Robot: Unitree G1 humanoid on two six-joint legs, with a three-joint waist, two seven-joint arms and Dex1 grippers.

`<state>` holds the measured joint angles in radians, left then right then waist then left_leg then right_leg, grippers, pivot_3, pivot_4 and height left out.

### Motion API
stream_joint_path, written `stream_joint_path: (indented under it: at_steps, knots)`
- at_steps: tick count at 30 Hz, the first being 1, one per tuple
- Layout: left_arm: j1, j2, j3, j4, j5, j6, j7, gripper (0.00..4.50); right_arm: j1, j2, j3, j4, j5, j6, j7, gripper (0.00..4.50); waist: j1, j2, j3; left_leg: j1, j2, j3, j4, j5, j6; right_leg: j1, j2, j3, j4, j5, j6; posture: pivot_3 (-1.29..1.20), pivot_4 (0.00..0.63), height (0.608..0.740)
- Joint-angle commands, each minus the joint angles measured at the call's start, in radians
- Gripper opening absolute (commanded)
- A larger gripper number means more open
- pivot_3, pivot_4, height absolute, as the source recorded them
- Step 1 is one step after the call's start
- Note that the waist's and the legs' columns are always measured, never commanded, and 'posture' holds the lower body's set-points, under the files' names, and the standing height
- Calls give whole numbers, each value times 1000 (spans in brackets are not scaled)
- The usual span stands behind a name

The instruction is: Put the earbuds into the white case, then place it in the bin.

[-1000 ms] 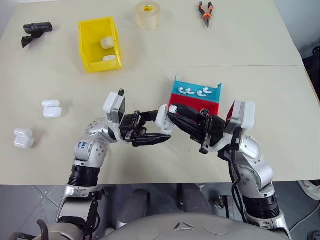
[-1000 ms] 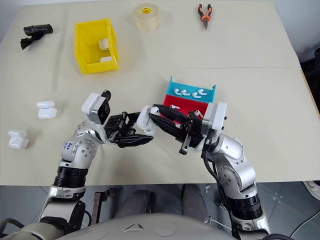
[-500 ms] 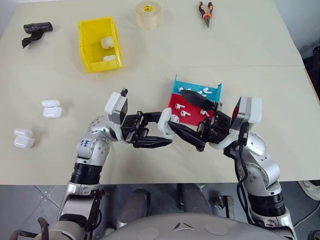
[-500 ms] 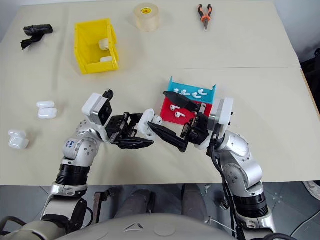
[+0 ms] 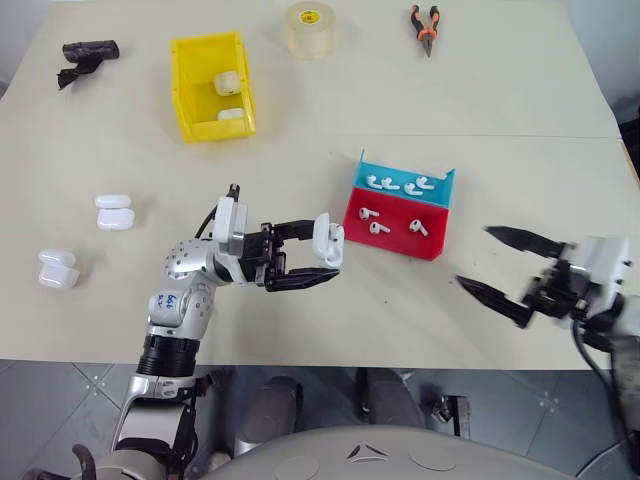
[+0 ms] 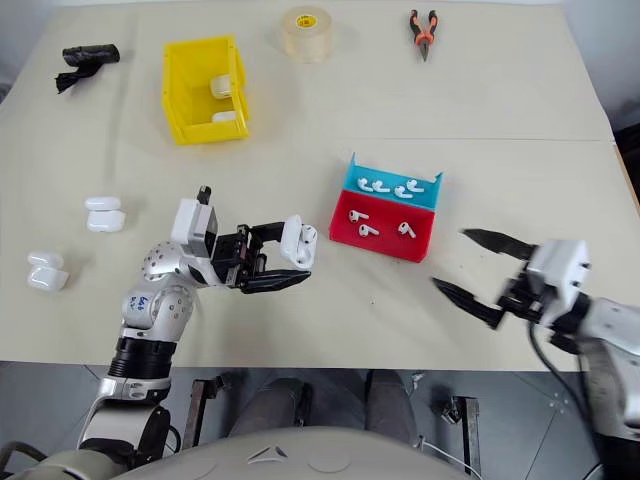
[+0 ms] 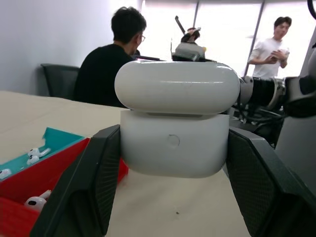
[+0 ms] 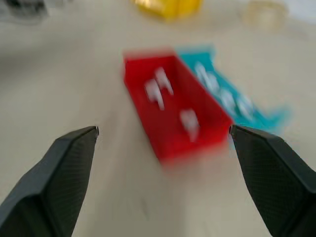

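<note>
Glossy rounded white case (image 7: 174, 129), pinched between matte black fingers (image 7: 88, 190)

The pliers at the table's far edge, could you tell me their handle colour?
Orange and black handles on the pliers, clearest in the left eye view.

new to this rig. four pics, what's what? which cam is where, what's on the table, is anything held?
It is a two-armed humanoid robot at a table. The two wide pictures come from a stereo camera on its head, looking down; the other two come from cameras on its wrists, looking along the fingers.

The left gripper is shut on a white case, seen close up in the left wrist view with its lid open. The right gripper is open and empty, off to the right of the red and blue tray of loose earbuds.

Also on the table: the yellow bin with two cases inside, two more cases at the left, a tape roll, pliers and a black object.
</note>
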<state>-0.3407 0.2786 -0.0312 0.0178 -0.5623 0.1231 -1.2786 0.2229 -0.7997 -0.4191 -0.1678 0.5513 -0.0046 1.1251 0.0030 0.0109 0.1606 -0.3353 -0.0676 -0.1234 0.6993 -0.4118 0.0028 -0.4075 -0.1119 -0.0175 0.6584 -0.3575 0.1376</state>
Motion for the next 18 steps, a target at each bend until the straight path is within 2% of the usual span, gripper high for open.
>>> stream_joint_path:
  at_steps: [1,7,9,10,13,15,18]
  knots:
    - [2,-15,-31,-36,33,-38,34,2802,-36,-53,-31,34,-47,-33,16,4467,-3,0,0,0,0,1,0,0,0,0,0,0,0,0,0,0,150,740]
    - [6,-6,-61,-71,51,-33,65,2802,-275,-224,83,-89,21,352,-58,4467,-18,2,0,1,5,7,0,0,0,-1,2,2,0,0,0,0,150,740]
    - [-1,-3,-67,-78,68,-39,86,2802,-405,-332,207,-92,-53,523,-77,4467,-12,2,0,1,7,5,1,0,0,-1,3,0,0,0,0,0,150,740]
    - [-2,5,-69,-88,77,-35,99,2802,-518,-351,269,-72,-58,596,-72,4467,-7,2,0,0,6,6,1,0,0,-2,3,1,0,0,0,0,150,740]
    - [5,17,-68,-130,59,-14,118,2802,-886,-343,529,31,-187,733,3,4467,-6,2,0,-1,4,6,0,0,0,-3,0,1,-4,1,0,0,150,740]
    - [15,16,-74,-140,54,-12,123,2802,-1036,-308,661,116,-280,757,47,4467,-4,2,1,-1,3,6,0,0,0,-4,-1,2,-5,1,0,0,150,740]
    - [26,12,-81,-143,56,-16,128,2802,-1222,-202,776,263,-345,841,63,4467,-1,1,0,-2,3,2,0,0,0,-4,-2,-1,-5,2,-1,0,150,740]
